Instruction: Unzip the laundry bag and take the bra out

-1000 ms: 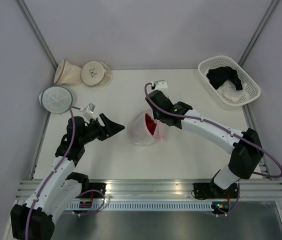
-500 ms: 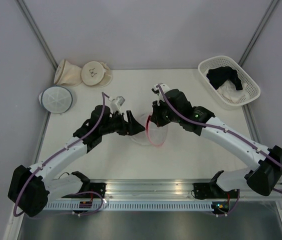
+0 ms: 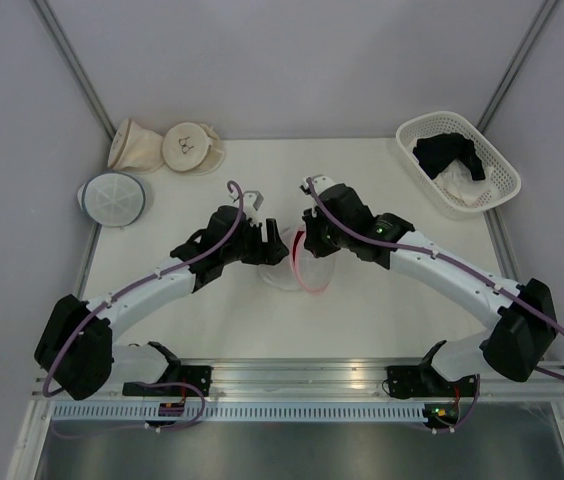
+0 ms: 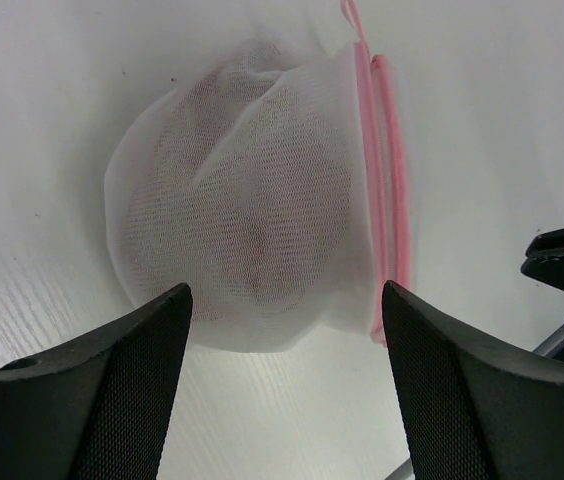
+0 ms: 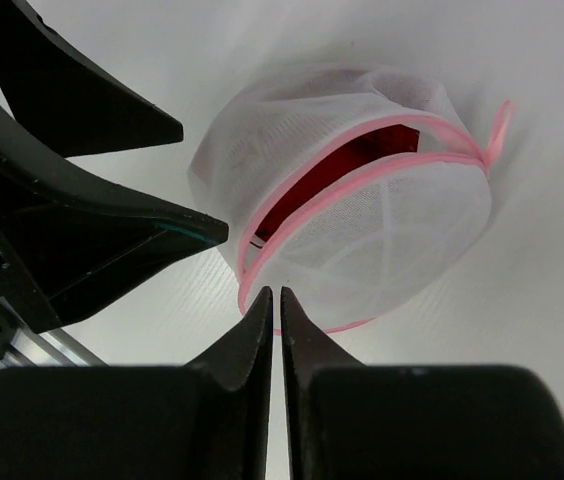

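The laundry bag (image 3: 297,262) lies mid-bench (image 3: 382,300) between the arms, zip partly open, the bra (image 5: 347,165) inside showing red through the gap. Your left gripper's (image 4: 284,300) jaws stand wide apart astride the mesh dome; close there and you may pinch bra and mesh together. The right gripper's (image 5: 275,295) jaws are all but together at the pink rim, gripping nothing visible, and that narrow slit could make the bag drag along.

4 pouches (image 3: 290,272) (image 3: 112,197) (image 3: 134,146) (image 3: 190,147), 1 bskt (image 3: 507,178)

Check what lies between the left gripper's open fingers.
Inside the open left gripper sits the laundry bag, the bra dimly red through its mesh; the left wrist view shows it.
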Tool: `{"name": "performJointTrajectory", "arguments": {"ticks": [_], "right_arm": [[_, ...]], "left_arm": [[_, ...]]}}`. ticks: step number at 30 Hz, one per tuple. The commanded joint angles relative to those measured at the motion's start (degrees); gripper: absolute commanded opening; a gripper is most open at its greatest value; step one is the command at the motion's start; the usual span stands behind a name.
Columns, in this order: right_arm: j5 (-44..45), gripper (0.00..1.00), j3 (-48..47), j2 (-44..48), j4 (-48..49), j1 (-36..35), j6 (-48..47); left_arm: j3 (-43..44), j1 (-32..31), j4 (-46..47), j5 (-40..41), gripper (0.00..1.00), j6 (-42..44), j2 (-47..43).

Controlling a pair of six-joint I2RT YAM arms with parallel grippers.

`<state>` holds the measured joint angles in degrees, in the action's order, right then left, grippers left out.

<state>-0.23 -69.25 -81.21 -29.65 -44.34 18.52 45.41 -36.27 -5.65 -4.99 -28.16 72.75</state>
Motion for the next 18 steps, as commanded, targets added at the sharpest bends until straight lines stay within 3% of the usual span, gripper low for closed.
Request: {"name": "performJointTrajectory", "arguments": {"ticks": [1, 11, 18], "right_arm": [[2.7, 0.1, 1.0, 0.6, 0.6, 0.3, 0.8], [5.5, 0.11, 2.0, 0.0, 0.3, 0.3, 1.2], [5.5, 0.09, 2.2, -0.1, 0.6, 0.3, 1.3]], "left_arm": [[2.5, -1.1, 4.2, 1.5, 0.8, 3.8, 1.6], [3.5, -2.8, 10.9, 0.3, 0.8, 4.8, 2.2], [6.4, -3.7, 7.8, 3.0, 0.74, 5.9, 7.3]]}}
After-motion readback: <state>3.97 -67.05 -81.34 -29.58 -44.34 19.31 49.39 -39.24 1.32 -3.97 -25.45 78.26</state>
